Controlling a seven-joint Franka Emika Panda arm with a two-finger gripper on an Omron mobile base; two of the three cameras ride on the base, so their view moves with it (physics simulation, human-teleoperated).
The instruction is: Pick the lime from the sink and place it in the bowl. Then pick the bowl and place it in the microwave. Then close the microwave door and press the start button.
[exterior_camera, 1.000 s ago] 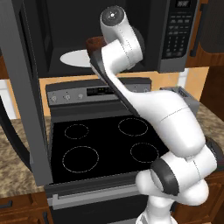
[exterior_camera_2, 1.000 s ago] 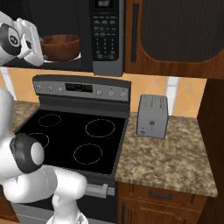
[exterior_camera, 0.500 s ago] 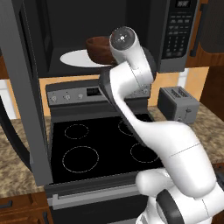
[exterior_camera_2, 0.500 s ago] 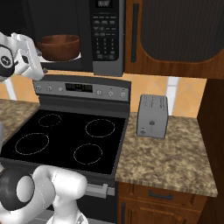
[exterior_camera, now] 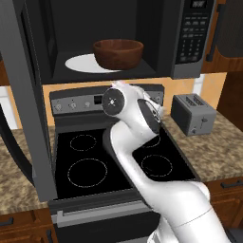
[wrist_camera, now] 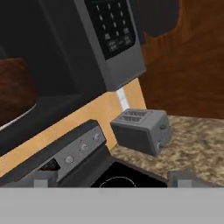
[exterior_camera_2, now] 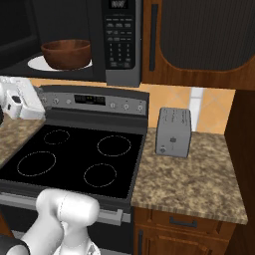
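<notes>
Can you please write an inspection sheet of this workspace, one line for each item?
Surface: black stove top with four rings, bare; granite counter to its right.
Job's things: bowl sits on the white plate inside the microwave; microwave door stands open at left; lime cannot be seen from here.
Clutter: grey toaster on the counter.
Claw: claw open, holding nothing, tilted toward the toaster and keypad.
Cables: nothing seen.
Surroundings: brown wood cabinets above and below the counter.
</notes>
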